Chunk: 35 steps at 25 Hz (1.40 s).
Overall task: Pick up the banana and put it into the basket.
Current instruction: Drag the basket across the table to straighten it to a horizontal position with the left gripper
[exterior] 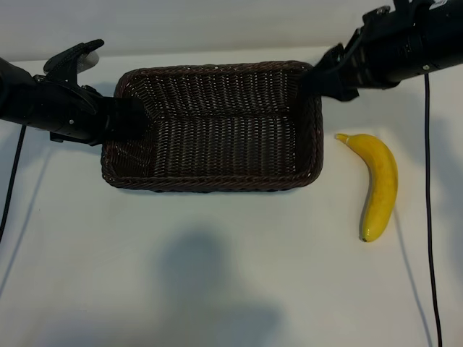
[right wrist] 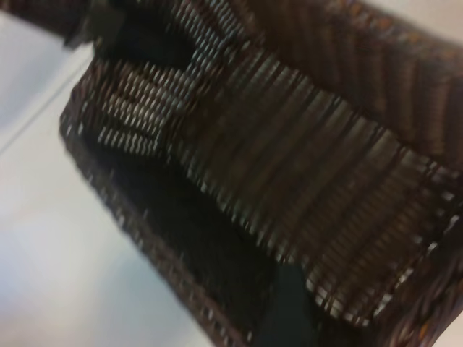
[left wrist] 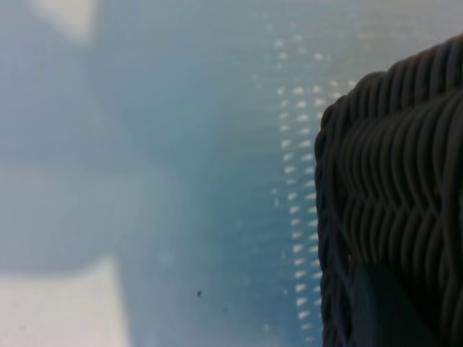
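The yellow banana (exterior: 381, 184) lies on the white table to the right of the basket, stem end pointing toward the far side. Nothing touches it. The dark-brown wicker basket (exterior: 210, 182) stands in the middle with nothing inside. My left gripper (exterior: 129, 119) is at the basket's left wall, jaws narrow and closed on that wall. In the left wrist view one dark finger (left wrist: 383, 303) lies against the inner side of the weave (left wrist: 405, 144). My right gripper (exterior: 318, 76) hangs open over the basket's far right corner. Its wrist view shows the basket floor (right wrist: 304, 159) and one finger (right wrist: 289, 307).
Black cables (exterior: 428, 217) hang down the table at the right edge and at the left edge (exterior: 11, 188). White tabletop (exterior: 217, 275) stretches in front of the basket, with soft shadows on it.
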Available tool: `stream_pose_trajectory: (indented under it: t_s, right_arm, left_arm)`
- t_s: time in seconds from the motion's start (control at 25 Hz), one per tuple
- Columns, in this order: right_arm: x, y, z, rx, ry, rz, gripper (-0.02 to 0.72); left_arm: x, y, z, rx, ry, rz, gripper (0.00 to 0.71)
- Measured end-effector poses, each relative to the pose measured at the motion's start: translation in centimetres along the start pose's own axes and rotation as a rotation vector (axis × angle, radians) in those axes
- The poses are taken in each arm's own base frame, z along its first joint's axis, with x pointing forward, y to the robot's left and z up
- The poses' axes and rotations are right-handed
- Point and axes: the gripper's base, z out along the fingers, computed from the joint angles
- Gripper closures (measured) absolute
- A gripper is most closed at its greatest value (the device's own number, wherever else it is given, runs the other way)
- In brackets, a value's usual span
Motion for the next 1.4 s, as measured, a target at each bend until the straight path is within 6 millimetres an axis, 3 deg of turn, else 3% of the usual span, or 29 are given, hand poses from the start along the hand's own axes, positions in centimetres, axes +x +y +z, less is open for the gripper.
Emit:
stream_pose_trajectory:
  t_s: [1.08,1.4]
  right_arm:
    - [1.2,-0.4,0.6,0.006,0.130,-0.076,0.109]
    - [1.2,-0.4,0.6,0.006,0.129,-0.076,0.109]
  left_arm:
    - [-0.4,0.5,0.1,-0.046,-0.045,-0.062,0.548]
    - [0.9,-0.9,2.7,-0.015,0.022,-0.036,0.548]
